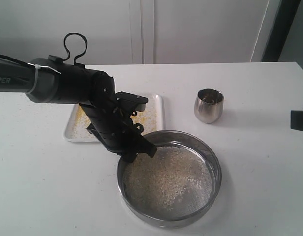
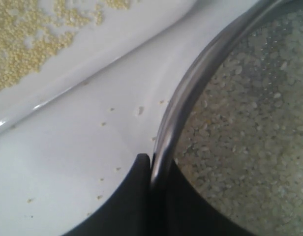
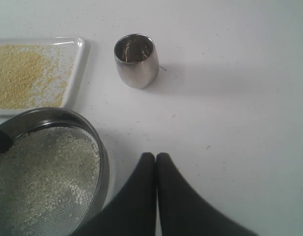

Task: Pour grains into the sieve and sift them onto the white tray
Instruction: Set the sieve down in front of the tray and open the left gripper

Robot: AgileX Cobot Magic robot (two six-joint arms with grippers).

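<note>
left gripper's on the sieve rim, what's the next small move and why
Probably open the left gripper and release the wide round steel sieve: fine yellow granules already lie on the flat white rectangular tray, only pale whitish kernels are in the sieve, and it seems to rest on the table.

L arm hangs over tray & sieve rim nearest it. Cup stands apart beyond sieve; table right of both, also front of tray, open.
</note>
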